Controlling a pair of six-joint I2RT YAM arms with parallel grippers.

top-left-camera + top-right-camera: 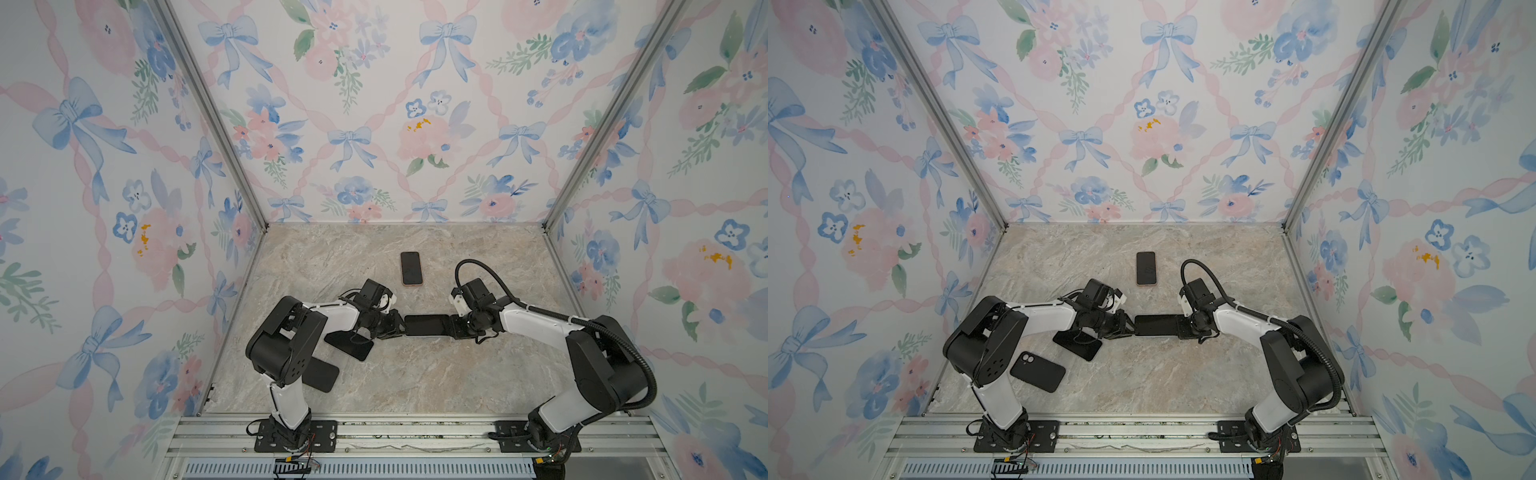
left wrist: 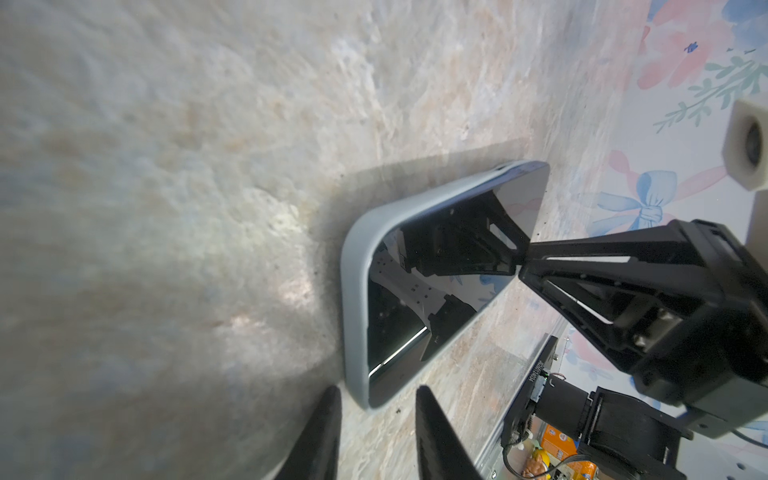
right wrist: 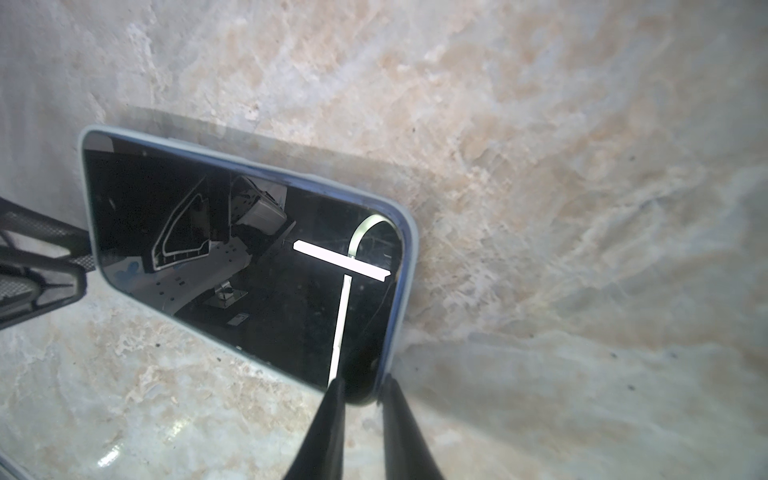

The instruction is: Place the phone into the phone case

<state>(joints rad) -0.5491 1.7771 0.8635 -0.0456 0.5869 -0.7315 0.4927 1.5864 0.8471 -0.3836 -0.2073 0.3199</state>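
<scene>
left gripper (image 1: 402, 328) and right gripper (image 1: 452, 326) are seen in both top views facing each other over the middle of the table (image 1: 436, 382). the phone (image 1: 427, 325) is laid flat between them. its long axis is run from one gripper to the other, so each short end is met by one arm and neither is nearer.

in the left wrist view the phone is shown screen-up inside the pale grey phone case (image 2: 353, 291). one near corner is framed by jaws parted and clear of it.

in the right wrist view the opposite end's corner is straddled by narrowly parted jaws; whether it is pinched cannot be told. the phone is judged seated or nearly so.
</scene>
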